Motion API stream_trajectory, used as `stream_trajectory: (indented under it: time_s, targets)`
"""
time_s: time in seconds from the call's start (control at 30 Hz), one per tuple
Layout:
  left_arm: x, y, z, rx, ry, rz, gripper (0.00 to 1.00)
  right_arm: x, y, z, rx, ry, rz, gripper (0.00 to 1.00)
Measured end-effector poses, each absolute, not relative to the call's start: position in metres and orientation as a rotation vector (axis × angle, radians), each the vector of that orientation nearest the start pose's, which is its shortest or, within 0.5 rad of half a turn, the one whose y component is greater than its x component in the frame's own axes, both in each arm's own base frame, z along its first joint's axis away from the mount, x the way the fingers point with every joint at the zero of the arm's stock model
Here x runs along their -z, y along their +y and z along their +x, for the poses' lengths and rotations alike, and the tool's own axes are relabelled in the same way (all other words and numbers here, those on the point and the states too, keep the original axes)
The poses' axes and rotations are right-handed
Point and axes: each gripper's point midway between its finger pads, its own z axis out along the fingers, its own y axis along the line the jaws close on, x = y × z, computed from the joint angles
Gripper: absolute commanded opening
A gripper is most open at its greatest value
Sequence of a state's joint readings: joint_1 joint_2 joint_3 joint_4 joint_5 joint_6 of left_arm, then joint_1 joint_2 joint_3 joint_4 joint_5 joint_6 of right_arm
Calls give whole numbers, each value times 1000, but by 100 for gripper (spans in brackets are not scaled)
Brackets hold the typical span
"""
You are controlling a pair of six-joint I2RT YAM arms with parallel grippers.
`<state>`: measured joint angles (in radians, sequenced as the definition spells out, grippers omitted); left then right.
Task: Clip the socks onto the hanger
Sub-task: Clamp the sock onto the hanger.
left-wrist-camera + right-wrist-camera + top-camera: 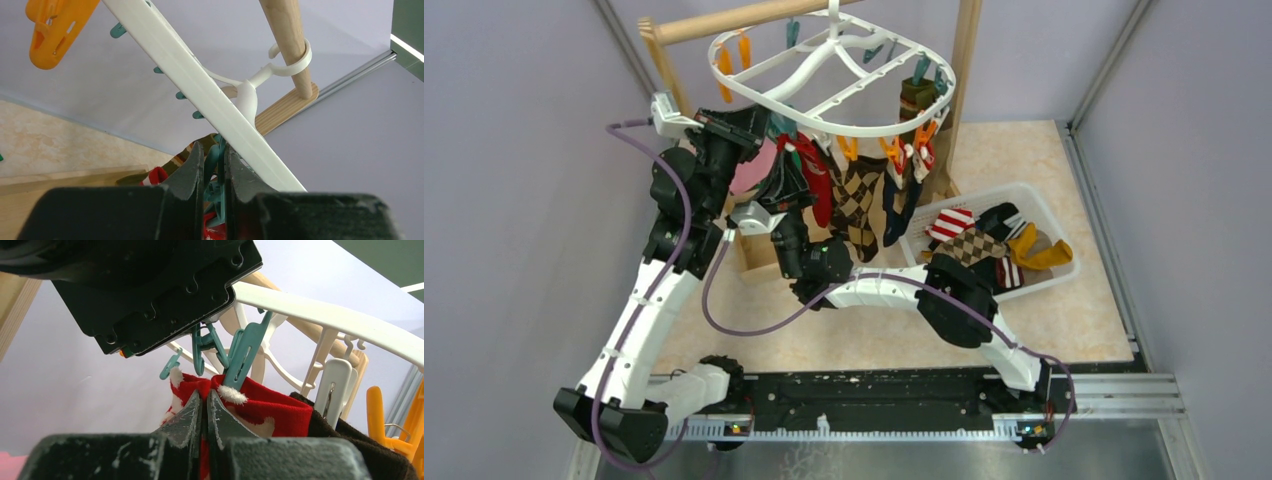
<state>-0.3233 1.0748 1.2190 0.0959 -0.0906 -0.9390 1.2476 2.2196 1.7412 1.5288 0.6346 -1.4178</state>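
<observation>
The white oval hanger point(754, 95) hangs from the wooden pole, with several socks clipped along its near rim, among them a brown argyle one point(856, 200). My left gripper point(215, 150) is shut on a teal clip point(214, 160) under the hanger's bar point(200, 75), squeezing its handles together. Just below, my right gripper point(204, 395) is shut on the cuff of a red-and-white sock point(280, 410). It holds that cuff up between the spread legs of the teal clip point(245, 355). In the top view both grippers meet under the hanger's left side, near the red sock point(816, 175).
A white basket point(1064, 215) at the right holds more socks point(984, 245). The wooden pole point(287, 35) and its uprights frame the hanger. A white clip point(335, 385), orange clips point(375, 410) and a dark sock point(360, 440) hang close to the right of the red sock.
</observation>
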Motion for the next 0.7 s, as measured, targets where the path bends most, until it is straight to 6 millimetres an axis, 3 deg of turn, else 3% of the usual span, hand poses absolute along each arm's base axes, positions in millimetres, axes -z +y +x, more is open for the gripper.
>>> stream_trajectory:
  time_s: [0.7]
  targets:
    - [-484, -134, 342, 985, 1315, -476, 0, -444, 452, 283, 373, 714, -330, 0]
